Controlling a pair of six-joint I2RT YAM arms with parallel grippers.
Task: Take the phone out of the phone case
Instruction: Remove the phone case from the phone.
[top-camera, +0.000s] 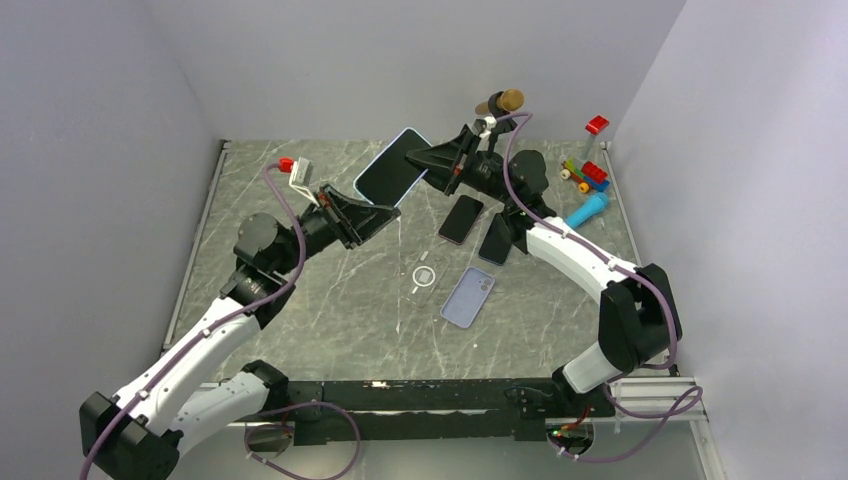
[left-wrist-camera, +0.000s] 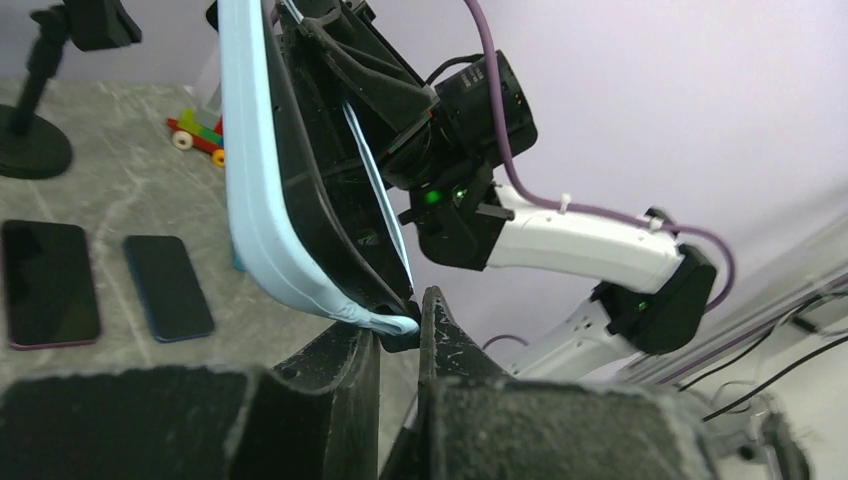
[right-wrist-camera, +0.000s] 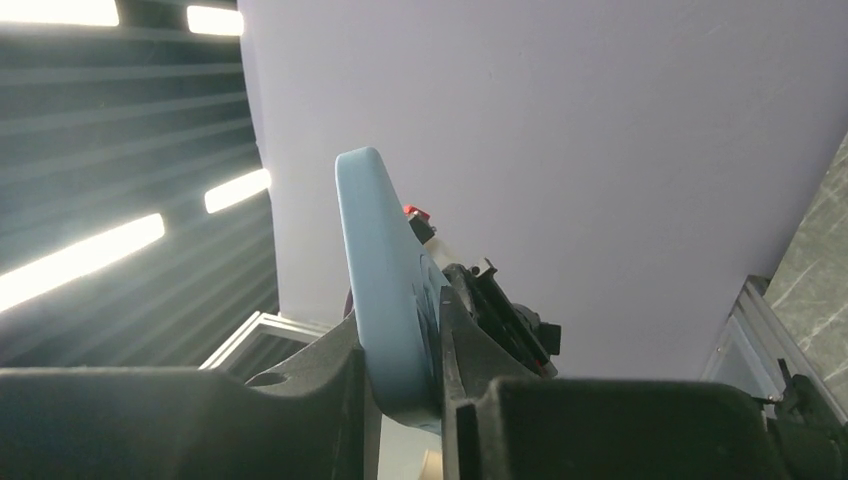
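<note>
A phone with a dark screen (top-camera: 392, 172) sits in a light blue phone case (left-wrist-camera: 250, 190) and is held tilted above the table between both arms. My left gripper (left-wrist-camera: 400, 322) is shut on the bottom corner lip of the case; in the top view the left gripper (top-camera: 380, 210) meets the phone's near corner. In the left wrist view the case's edge sits against the phone's dark edge (left-wrist-camera: 378, 195). My right gripper (right-wrist-camera: 400, 335) is shut across the blue case (right-wrist-camera: 385, 290), and in the top view the right gripper (top-camera: 415, 160) clamps the far side.
Two dark phones (top-camera: 460, 219) (top-camera: 497, 238) lie on the marble table (top-camera: 300, 310), with a lilac phone case (top-camera: 468, 297) and a small ring (top-camera: 425, 276) nearer the front. Toy bricks (top-camera: 592, 175) and a blue cylinder (top-camera: 588, 210) sit at the right wall.
</note>
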